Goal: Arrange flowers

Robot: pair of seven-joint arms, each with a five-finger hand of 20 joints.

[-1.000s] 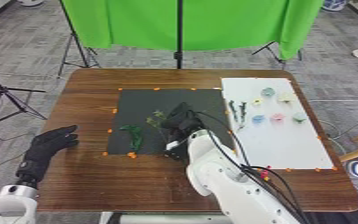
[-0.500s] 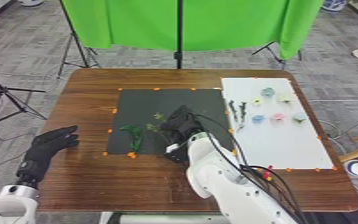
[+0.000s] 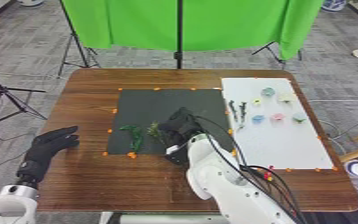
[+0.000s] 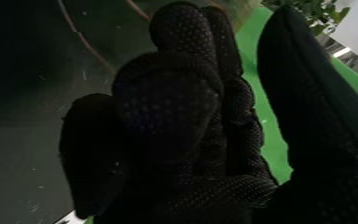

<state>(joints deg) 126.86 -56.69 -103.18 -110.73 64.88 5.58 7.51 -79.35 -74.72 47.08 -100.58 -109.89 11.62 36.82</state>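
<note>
Counter [image 3: 87, 100], brown wood, carrying a black sheet [image 3: 149, 102] at centre and a white sheet [image 3: 278, 145] on the right, both marked along their borders with orange tape.

Right hand [image 3: 182, 124]: black glove, over the right part of the black sheet. Degree of opening: cannot be told. Hold on any item: likewise cannot be told.

Left hand [image 3: 49, 146]: black glove, at the left edge of the counter; opened loosely, thumb apart from the fingers, nothing in its hold.

Leafy sprig [image 3: 153, 130], one, thin, green: near half of the black sheet, just left of the right hand; whether the two touch cannot be told.

Green bundle [image 3: 135, 137], one, darker: black sheet, left of the sprig, toward the near edge.

Dark stems [image 3: 243, 112], two: lying side by side on the left part of the white sheet.

Flower heads, six, spaced apart on the far half of the white sheet, right of the stems. Farther group: blue-green flower [image 3: 268, 92], small yellow flower [image 3: 257, 101], pale yellow flower [image 3: 286, 98]. Nearer row, left to right: blue flower [image 3: 258, 119], pink flower [image 3: 278, 117], pale green flower [image 3: 300, 117].

Green cloth [image 3: 131, 25], one: hanging beyond the counter's far edge.
</note>
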